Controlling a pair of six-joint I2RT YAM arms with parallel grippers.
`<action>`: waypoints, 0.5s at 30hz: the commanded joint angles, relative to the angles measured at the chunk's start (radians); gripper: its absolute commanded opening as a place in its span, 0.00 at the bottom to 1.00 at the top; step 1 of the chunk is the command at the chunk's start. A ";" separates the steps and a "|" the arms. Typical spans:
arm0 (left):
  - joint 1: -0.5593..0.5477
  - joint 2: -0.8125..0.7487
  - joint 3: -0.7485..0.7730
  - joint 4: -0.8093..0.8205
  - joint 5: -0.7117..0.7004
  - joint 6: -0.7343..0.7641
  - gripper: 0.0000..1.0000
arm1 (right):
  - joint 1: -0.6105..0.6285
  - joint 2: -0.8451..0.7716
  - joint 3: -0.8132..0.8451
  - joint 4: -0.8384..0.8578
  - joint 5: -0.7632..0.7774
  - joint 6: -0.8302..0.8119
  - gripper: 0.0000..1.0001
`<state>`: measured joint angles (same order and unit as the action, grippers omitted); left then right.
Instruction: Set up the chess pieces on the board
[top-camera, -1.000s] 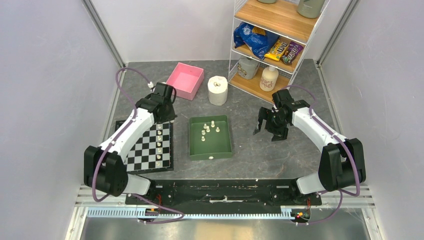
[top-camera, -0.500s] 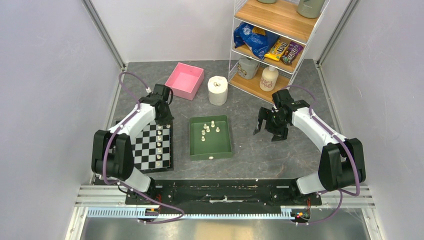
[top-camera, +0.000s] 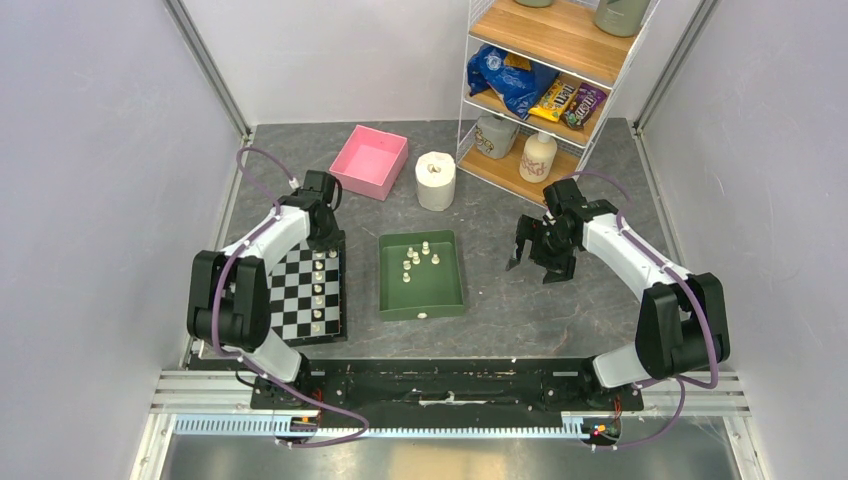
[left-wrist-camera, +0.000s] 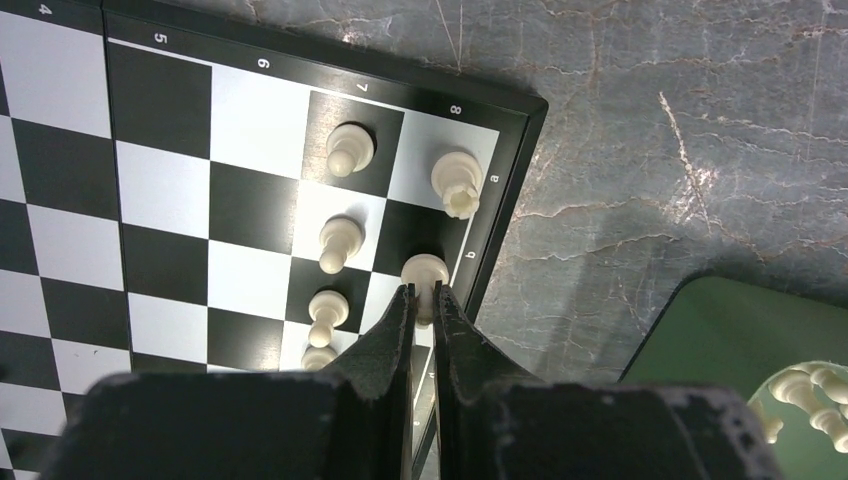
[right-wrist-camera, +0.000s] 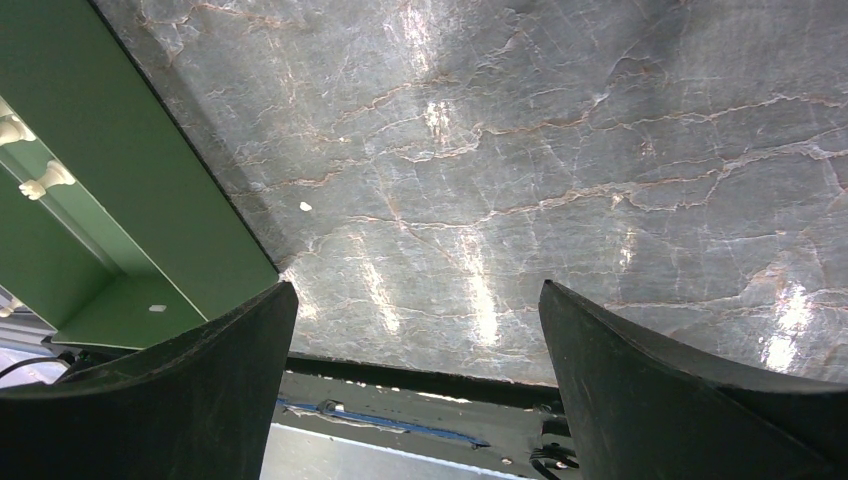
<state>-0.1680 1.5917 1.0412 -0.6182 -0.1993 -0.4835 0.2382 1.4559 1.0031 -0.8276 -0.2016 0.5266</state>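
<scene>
Legibly, 5 to 8 along board

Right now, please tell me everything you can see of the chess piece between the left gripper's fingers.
The chess piece is small and cream-white, looks like smooth plastic, and has a round base. The left gripper is shut on its body, one black finger on each side. It seems upright over a dark square at the edge of the board, beside the piece with a notched top. Its top is hidden.
</scene>
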 joint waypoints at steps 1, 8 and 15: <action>0.012 0.014 -0.002 0.054 0.000 0.035 0.02 | -0.004 0.002 0.025 0.012 0.009 -0.012 0.99; 0.024 0.023 0.005 0.063 0.002 0.042 0.02 | -0.004 0.004 0.026 0.012 0.012 -0.013 0.99; 0.027 0.037 0.000 0.066 0.012 0.048 0.02 | -0.005 0.011 0.025 0.012 0.012 -0.014 0.99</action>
<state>-0.1471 1.6127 1.0401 -0.5865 -0.1989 -0.4744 0.2382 1.4578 1.0031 -0.8276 -0.2012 0.5266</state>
